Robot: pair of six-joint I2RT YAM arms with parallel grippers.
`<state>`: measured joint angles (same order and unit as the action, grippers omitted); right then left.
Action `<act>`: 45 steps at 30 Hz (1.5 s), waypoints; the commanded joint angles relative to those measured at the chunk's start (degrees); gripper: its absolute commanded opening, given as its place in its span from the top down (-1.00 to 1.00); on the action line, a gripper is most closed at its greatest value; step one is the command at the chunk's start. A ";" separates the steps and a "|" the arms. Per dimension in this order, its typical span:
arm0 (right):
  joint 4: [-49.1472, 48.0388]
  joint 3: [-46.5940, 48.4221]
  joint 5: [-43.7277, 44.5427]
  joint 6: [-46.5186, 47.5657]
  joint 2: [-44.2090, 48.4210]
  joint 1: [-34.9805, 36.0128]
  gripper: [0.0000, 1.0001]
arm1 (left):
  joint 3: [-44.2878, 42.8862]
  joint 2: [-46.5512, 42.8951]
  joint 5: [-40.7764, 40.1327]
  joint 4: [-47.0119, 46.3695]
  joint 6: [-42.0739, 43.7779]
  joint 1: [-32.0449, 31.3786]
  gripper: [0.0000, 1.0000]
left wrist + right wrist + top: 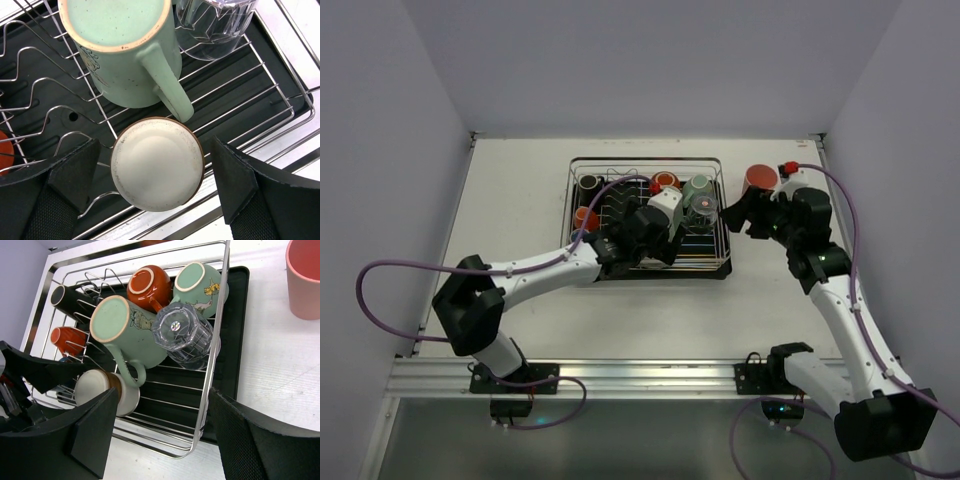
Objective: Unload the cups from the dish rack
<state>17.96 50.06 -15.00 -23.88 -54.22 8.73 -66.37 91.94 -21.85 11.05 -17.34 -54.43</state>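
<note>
Grasping is in hand: left gripper [155, 167], jaws wide and empty, straddles the cream cup [156, 172] at the near edge of the dish rack [235, 340] (right gripper [160, 410] gapes empty too) and should next close, then lift.

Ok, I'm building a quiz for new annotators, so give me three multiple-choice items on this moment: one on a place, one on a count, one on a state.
1. Where is the pink tumbler relative to the dish rack?
A inside it
B balanced on its rim
C outside it, on the table

2. How many mint-green mugs are in the rack?
A one
B two
C four

3. How is the left hand?
A open, a finger either side of the cream cup
B shut on a black cup
C raised clear of the rack

Key: C, it stands on bare table beyond the rim; B, two lie among the wires; A, gaps show between fingers and cup.
</note>
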 commanded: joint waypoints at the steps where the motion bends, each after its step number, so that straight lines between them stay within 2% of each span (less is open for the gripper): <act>1: -2.57 -0.93 -1.43 -0.56 -0.89 0.41 -0.50 | 1.24 0.61 -1.97 -3.84 0.47 0.03 -0.95; 6: -2.84 -1.55 -1.08 -0.73 -0.37 0.41 -0.50 | 2.56 0.08 -1.18 -5.24 0.47 0.03 -0.75; 7: -2.84 -1.46 -1.08 -0.90 -0.28 0.50 -0.50 | 2.82 -0.18 -1.09 -6.12 0.64 0.03 -0.55; 9: -3.01 -1.46 -1.25 -0.99 0.16 0.58 -0.50 | 3.00 -1.58 -1.44 -6.74 1.08 0.12 -0.27; 12: -3.45 -1.55 -1.60 -1.61 0.69 0.76 -0.51 | 2.39 -3.95 -2.50 -8.06 2.05 0.12 -0.09; 19: -11.52 -5.93 -7.13 -9.15 3.93 1.02 -0.52 | 0.28 -10.02 -3.99 -9.99 3.28 0.38 0.03; 24: -28.91 -14.45 -15.92 -22.86 8.33 1.29 -0.50 | 1.15 -17.65 -2.06 -9.99 -0.30 0.56 0.09; 29: -47.98 -23.41 -18.57 -35.00 14.12 2.78 -0.47 | 10.00 -26.36 6.53 -21.67 -10.93 0.56 0.10; 32: -51.87 -25.62 -18.39 -38.08 16.68 4.01 -0.45 | 16.41 -31.81 11.53 -31.15 -16.29 0.73 0.13; 34: -53.02 -25.63 -19.79 -39.05 16.78 5.33 -0.45 | 18.20 -32.61 14.19 -36.77 -18.68 0.73 0.13; 37: -60.81 -25.98 -22.60 -42.20 15.37 7.00 -0.45 | 19.08 -32.27 17.97 -39.95 -21.94 0.73 0.14; 42: -65.85 -24.58 -25.16 -44.85 10.54 9.89 -0.43 | 19.79 -30.86 21.58 -44.44 -25.02 0.73 0.14; 45: -69.28 -24.22 -25.07 -46.08 8.25 11.65 -0.34 | 20.84 -30.59 22.99 -46.90 -25.72 0.73 0.14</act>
<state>-43.22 24.23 -38.63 -67.59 -44.62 18.96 -46.09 61.45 -1.65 -26.55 -39.81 -54.00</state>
